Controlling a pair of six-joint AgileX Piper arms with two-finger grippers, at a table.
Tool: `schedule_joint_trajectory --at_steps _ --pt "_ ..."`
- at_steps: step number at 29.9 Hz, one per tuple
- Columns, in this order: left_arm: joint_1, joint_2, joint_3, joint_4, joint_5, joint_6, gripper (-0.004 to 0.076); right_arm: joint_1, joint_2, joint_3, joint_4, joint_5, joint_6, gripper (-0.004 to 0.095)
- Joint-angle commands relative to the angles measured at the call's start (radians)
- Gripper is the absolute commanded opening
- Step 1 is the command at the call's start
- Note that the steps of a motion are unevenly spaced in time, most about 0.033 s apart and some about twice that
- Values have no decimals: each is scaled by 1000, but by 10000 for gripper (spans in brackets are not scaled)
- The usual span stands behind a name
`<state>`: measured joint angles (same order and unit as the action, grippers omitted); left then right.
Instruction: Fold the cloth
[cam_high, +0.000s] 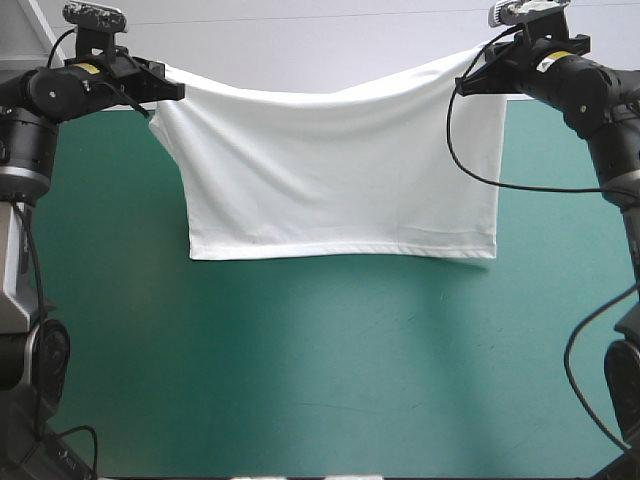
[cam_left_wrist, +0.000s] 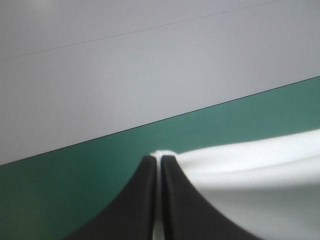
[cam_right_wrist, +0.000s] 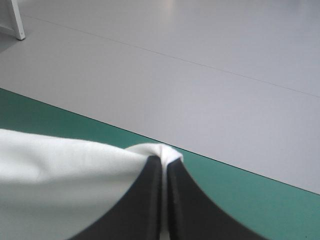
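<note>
Cloth: white, rectangular, held up by its two upper corners and spread wide between the arms over the far half of the desk (cam_high: 320, 380); the top edge sags in the middle, the lower hem runs nearly straight.
Left end effector (cam_high: 172, 90): clenched on the cloth's upper corner, a sliver of white cloth pinched between its black fingers (cam_left_wrist: 145, 200).
Right end effector (cam_high: 468, 82): likewise grasping the cloth's other upper corner, cloth bunched at the tips.
Writing: a small yellow tag (cam_high: 88, 68) on each arm near the wrist, too small to read.
Desk: teal-green cover (cam_high: 120, 300), bare on the near half.
In the way: the hanging cloth hides the desk's far middle; whether the hem touches the cover cannot be told.
</note>
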<state>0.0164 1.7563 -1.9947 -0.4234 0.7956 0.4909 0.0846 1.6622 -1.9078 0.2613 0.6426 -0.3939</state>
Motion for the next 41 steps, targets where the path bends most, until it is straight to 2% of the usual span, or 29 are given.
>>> schedule_joint_trajectory --at_steps 1,3,6,8,11,14,21,26,34,41 --pt "0 27 -232 -12 8 -27 19 -23 18 -175 26 -38 -3 -14" --pt "0 77 -361 30 68 -70 19 -23 44 -249 24 -10 -3 -14" --pt "0 114 -464 84 127 -131 19 -23 56 -286 26 7 -3 -14" --pt "0 114 -472 87 125 -133 19 -23 56 -284 23 33 -3 -14" --pt "0 114 -445 107 153 -133 19 -28 77 -280 22 141 -6 -13" --pt "0 114 -343 105 165 -130 19 -34 94 -218 27 208 -13 -13" --pt "0 96 5 28 125 -57 19 -38 68 98 88 187 -64 -13" --pt "0 19 180 5 89 -13 19 -38 -17 301 122 147 -100 -13" --pt "0 -108 385 123 128 11 19 -38 -140 539 121 125 -131 -13" --pt "0 -228 655 158 128 9 19 -38 -272 761 121 127 -132 -13"
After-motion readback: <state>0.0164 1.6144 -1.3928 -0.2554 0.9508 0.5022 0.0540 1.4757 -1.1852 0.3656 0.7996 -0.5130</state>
